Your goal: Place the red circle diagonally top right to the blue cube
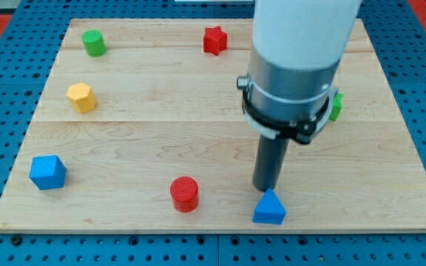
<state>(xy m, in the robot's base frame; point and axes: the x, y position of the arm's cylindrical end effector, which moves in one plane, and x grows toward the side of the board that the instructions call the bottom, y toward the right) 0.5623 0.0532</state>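
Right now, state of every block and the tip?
red circle: flat, bottom centre, untouched
blue cube: bottom left
blue triangle: against my tip
red star: top centre
green cylinder: upright, top left
yellow block: left side
green block: mostly hidden behind arm

A white cylindrical arm, a grey metal collar with a black clamp ring, a straight dark rod.

No legible txt, labels or nos. anywhere.
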